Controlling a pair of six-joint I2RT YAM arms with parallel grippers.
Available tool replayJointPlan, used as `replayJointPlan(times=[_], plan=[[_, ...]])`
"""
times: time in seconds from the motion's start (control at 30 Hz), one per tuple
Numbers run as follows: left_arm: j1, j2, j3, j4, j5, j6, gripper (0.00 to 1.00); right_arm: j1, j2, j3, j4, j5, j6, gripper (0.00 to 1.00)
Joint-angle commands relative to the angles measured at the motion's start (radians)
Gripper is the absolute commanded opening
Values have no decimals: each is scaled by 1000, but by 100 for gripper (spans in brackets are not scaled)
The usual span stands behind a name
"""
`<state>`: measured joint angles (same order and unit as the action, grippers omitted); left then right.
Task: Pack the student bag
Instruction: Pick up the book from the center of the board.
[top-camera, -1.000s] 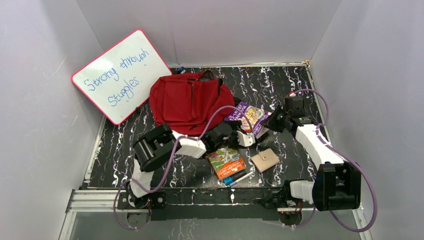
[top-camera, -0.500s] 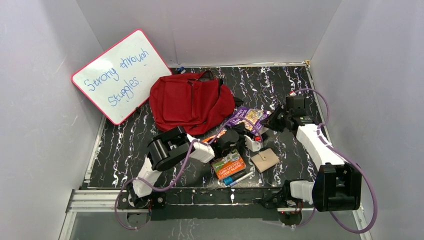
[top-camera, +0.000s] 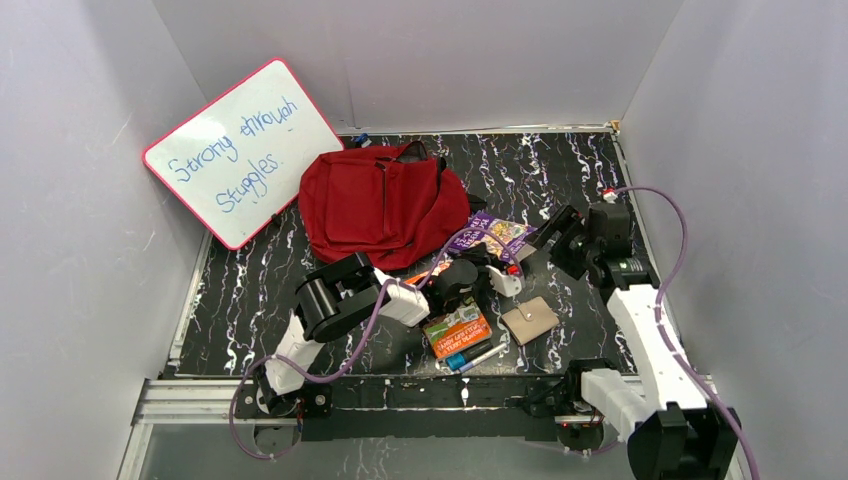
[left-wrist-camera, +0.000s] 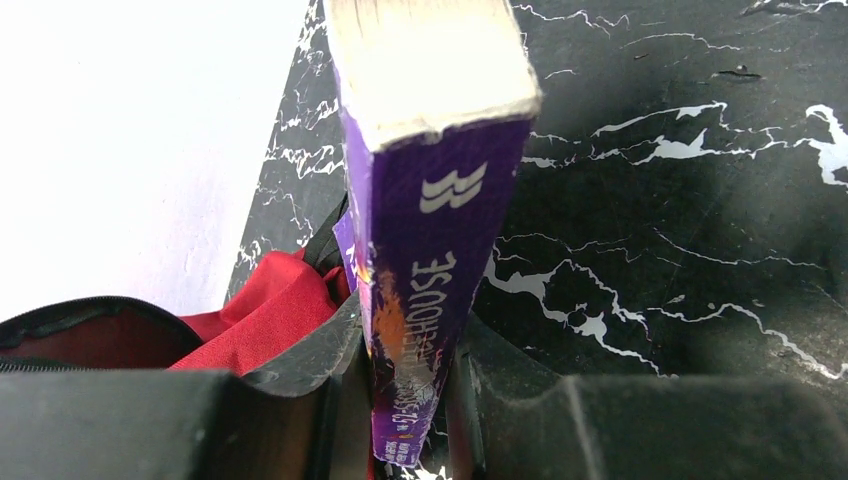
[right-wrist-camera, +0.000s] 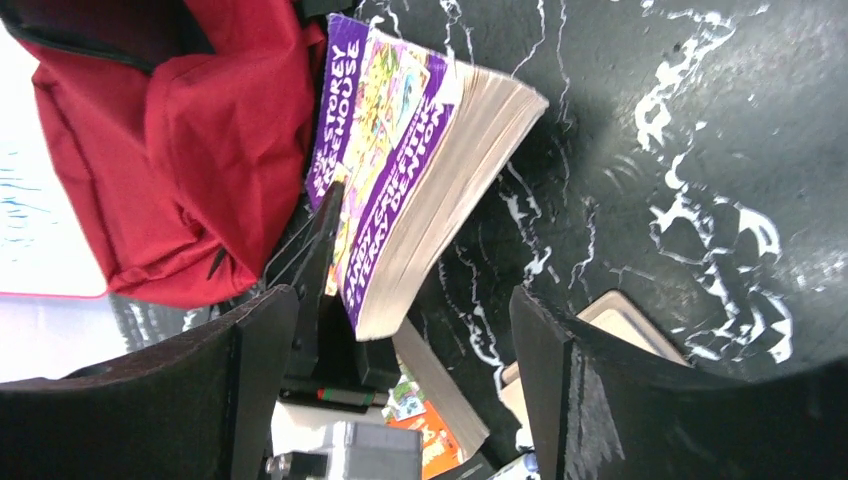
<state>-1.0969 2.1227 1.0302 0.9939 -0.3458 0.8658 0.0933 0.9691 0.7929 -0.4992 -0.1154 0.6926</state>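
Observation:
The student bag (top-camera: 385, 205), dark red with black zippers, lies at the back centre of the table, and its open mouth (left-wrist-camera: 90, 330) shows in the left wrist view. A purple paperback (top-camera: 492, 235) is raised just right of it. My left gripper (top-camera: 478, 262) is shut on the book's spine end (left-wrist-camera: 430, 220), one finger on each cover. My right gripper (top-camera: 560, 235) stands open and apart from the book's page edge (right-wrist-camera: 450, 190), with nothing between its fingers (right-wrist-camera: 270, 330).
An orange book (top-camera: 455, 327), a beige wallet (top-camera: 529, 320) and markers (top-camera: 475, 357) lie near the front. A whiteboard (top-camera: 240, 150) leans against the left wall. Grey walls enclose the table on three sides.
The left gripper moved in and closed on the purple book. The right gripper let go of the book, opened wide and drew back to the right.

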Motion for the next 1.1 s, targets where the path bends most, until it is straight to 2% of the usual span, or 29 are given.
replayJointPlan(times=[0.0, 0.17, 0.47, 0.53, 0.67, 0.73, 0.87, 1.07], plan=[[4, 7, 21, 41, -36, -71, 0, 0, -92, -101, 27, -58, 167, 89], [5, 9, 20, 42, -38, -86, 0, -1, -161, -267, 222, -139, 387, 93], [3, 2, 11, 40, -36, -117, 0, 0, -134, -395, 484, -160, 604, 93], [2, 3, 11, 41, -36, -119, 0, -1, -136, -378, 491, -161, 605, 92], [2, 9, 15, 42, -42, -120, 0, -1, -169, -282, 316, -93, 536, 92], [2, 10, 17, 42, -39, -126, 0, -1, -204, -273, 282, -58, 525, 91], [1, 5, 15, 42, -38, -140, 0, -1, -229, -322, 344, -69, 582, 91], [-1, -11, 0, 41, -37, -139, 0, 0, -84, -338, 483, -97, 609, 92]])
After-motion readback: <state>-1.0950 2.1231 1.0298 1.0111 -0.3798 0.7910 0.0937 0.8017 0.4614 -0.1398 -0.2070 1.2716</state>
